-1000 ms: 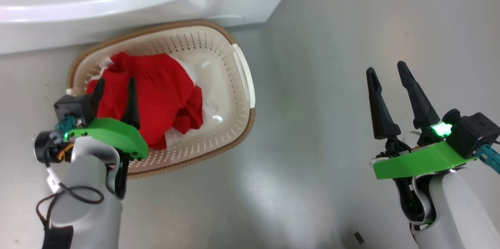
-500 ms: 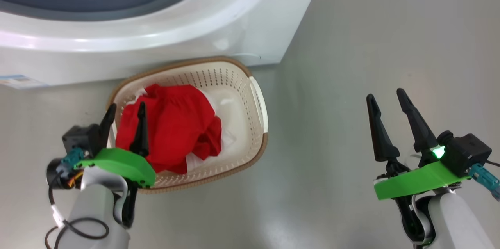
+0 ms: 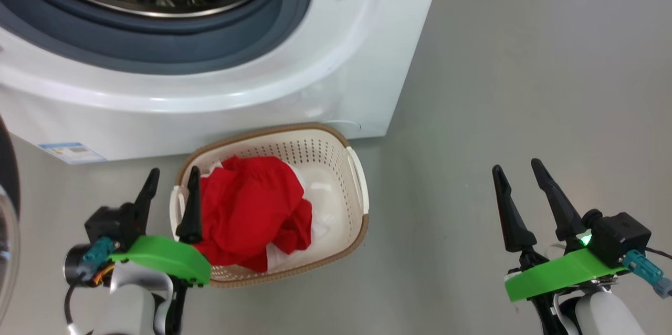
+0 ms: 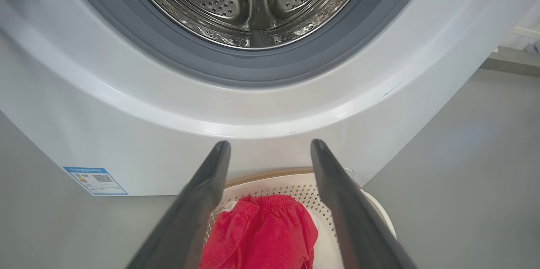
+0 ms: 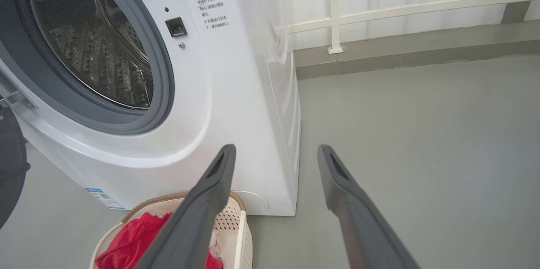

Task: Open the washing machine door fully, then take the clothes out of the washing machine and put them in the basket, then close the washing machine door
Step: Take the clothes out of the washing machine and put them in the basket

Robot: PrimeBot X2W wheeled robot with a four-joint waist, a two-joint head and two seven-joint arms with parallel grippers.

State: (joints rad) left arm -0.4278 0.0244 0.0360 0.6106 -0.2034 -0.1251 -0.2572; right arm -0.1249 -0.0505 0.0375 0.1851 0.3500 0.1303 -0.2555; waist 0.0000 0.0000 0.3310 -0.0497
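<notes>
At far left the washing machine door [image 3: 6, 177] stood open. The left gripper [image 3: 174, 171] hung wide and empty at the left edge of the basket [image 3: 360, 203], which held the clothes [image 3: 252, 209] just before the washing machine [image 3: 210, 98]. The right gripper [image 3: 516, 165] gaped empty, far right. Swinging the door shut might clip the left arm or the basket.

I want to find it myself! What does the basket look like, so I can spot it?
Find the big white washing machine with its round steel drum showing. On the grey floor, close in front of the machine's base, sits the basket. It is cream with little holes and a brown woven-look rim, and bright red clothes are heaped inside.
</notes>
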